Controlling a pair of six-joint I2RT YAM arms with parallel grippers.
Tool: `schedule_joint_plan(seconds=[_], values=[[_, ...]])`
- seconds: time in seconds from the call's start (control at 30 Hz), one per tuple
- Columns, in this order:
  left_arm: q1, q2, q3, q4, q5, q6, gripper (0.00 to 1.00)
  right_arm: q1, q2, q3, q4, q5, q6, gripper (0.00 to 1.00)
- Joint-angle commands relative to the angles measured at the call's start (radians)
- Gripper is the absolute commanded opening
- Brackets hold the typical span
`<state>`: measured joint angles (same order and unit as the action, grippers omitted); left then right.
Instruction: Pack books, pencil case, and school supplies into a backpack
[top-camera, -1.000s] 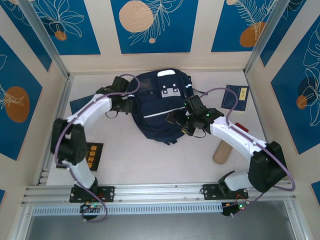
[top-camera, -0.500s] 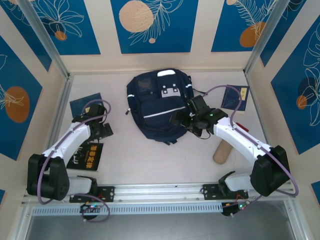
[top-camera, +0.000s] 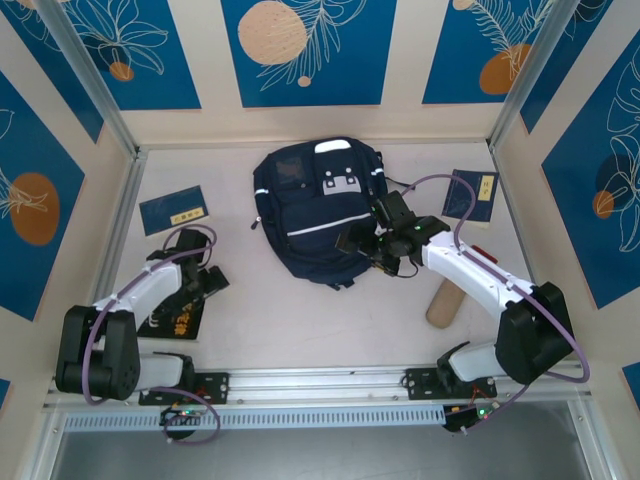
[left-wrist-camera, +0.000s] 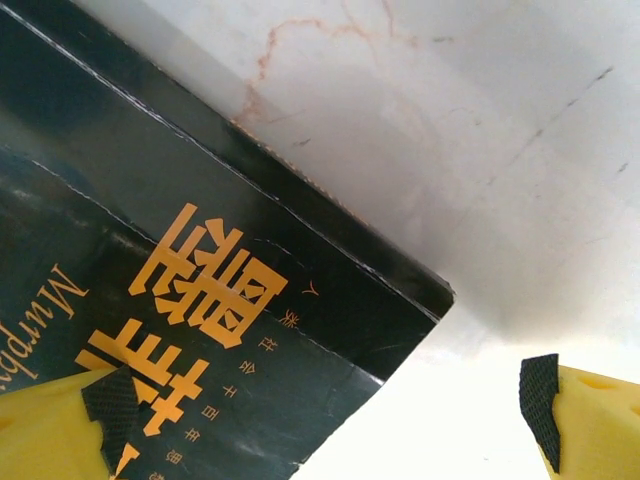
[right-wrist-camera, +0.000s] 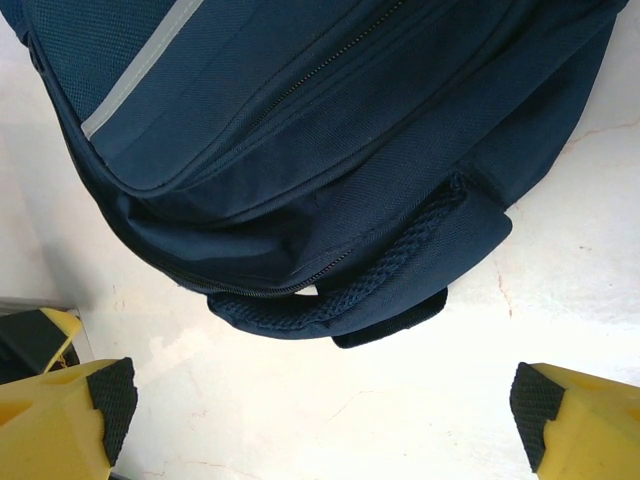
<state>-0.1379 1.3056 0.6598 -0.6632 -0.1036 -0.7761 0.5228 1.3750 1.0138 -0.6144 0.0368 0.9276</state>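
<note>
The dark navy backpack lies flat at the table's middle back, zipped as far as I can see. My right gripper hovers open at its near right corner; in the right wrist view the backpack and its padded handle lie just ahead of the open right gripper. A black book with orange lettering lies near left, with my open left gripper low over its far corner. The left wrist view has that book under the left gripper. Two navy books lie at back left and back right.
A tan cylinder lies on the table near my right forearm, with a small red thing just beyond it. Cream and blue walls with metal posts close in the table on three sides.
My left arm has pulled back from the backpack's left side to the near left, over the black book, opening wider on the way. The right arm has barely moved.
</note>
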Motion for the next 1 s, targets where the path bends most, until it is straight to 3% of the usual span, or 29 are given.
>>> schedule_joint_plan(seconds=[0.0, 0.27, 0.43, 0.6, 0.73, 0.97], values=[[-0.022, 0.046, -0.021, 0.147, 0.206, -0.055, 0.99, -0.006, 0.011, 0.031, 0.000, -0.025, 0.017, 0.97], [-0.090, 0.115, 0.062, 0.280, 0.330, -0.149, 1.00, -0.005, 0.019, 0.031, -0.004, -0.026, 0.023, 0.97], [-0.101, 0.218, 0.092, 0.447, 0.451, -0.230, 1.00, -0.004, 0.017, 0.026, -0.001, -0.028, 0.026, 0.96], [-0.117, 0.297, 0.172, 0.470, 0.481, -0.232, 1.00, -0.004, 0.016, 0.017, 0.000, -0.028, 0.028, 0.96], [-0.114, 0.281, 0.259, 0.363, 0.433, -0.172, 1.00, -0.001, 0.015, 0.018, 0.000, -0.033, 0.026, 0.96], [-0.059, 0.176, 0.367, 0.082, 0.239, 0.035, 1.00, 0.018, 0.023, 0.026, 0.007, -0.036, 0.028, 0.96]])
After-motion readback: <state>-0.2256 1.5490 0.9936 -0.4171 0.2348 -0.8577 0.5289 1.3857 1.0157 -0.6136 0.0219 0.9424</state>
